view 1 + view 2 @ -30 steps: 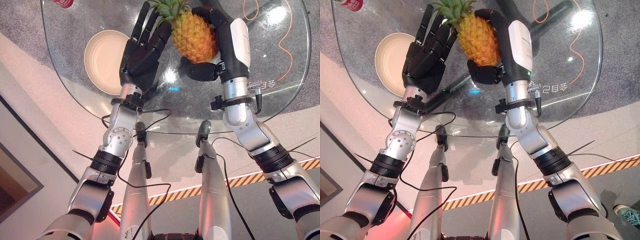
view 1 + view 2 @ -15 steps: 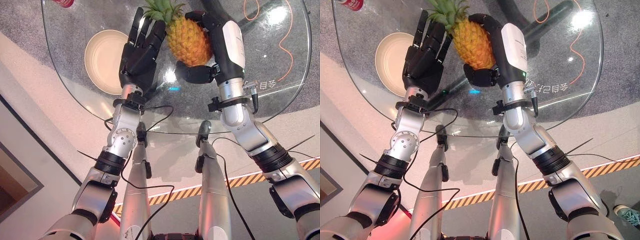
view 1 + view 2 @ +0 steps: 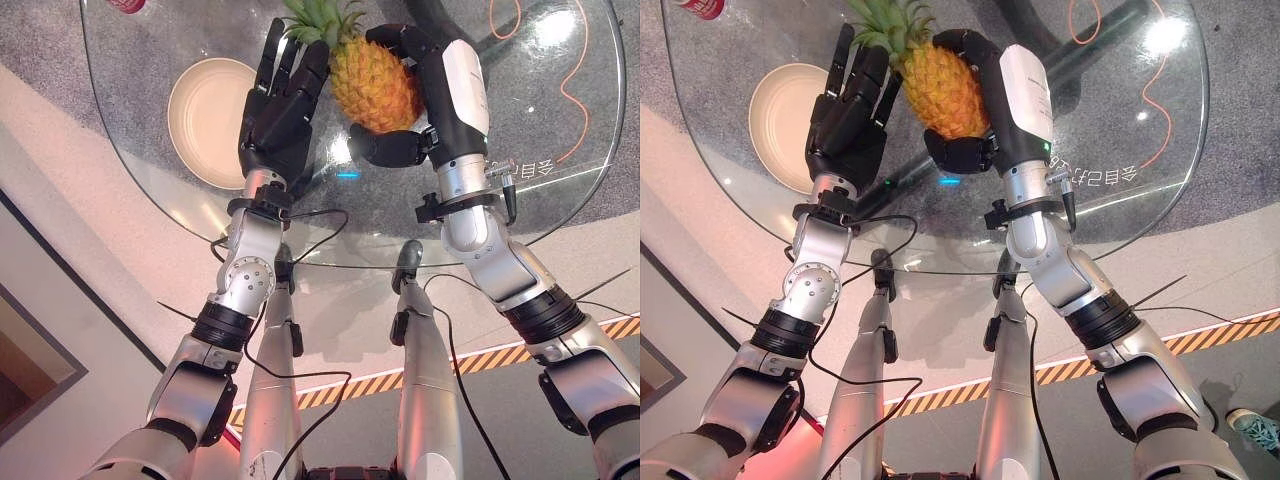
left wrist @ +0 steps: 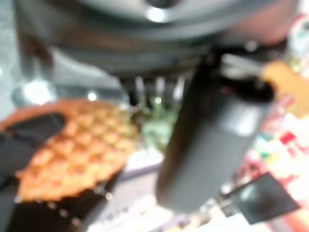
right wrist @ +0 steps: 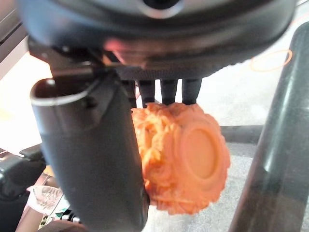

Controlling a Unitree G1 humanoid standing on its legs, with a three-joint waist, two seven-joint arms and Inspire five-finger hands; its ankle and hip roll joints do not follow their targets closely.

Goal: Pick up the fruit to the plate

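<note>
- The right hand was clamped around the pineapple: its fingers curled over the far side of the fruit and its thumb pressed in under the near, lower end.
- In the right wrist view the pineapple's flat orange base sat just past the thumb, with the fingers in a row behind it.
- The left hand had its fingers nearly straight and spread apart, pointing away from the robot. Their tips lay beside the pineapple's green crown; whether they touched the leaves or the fruit could not be told.
- The left wrist view showed the pineapple's orange body close beyond the hand's own thumb.
- There was one pineapple, one plate and one red can.
- The pineapple was between the two hands, held above the round glass table and tilted, its crown toward the left hand and its body against the right.
- The cream plate stood on the glass to the left of the left hand, with the pineapple well apart from it on the hand's other side.
- The red can showed at the far left edge of the table, beyond the plate.
- An orange cord trailed on the grey floor under the glass at the right.
</note>
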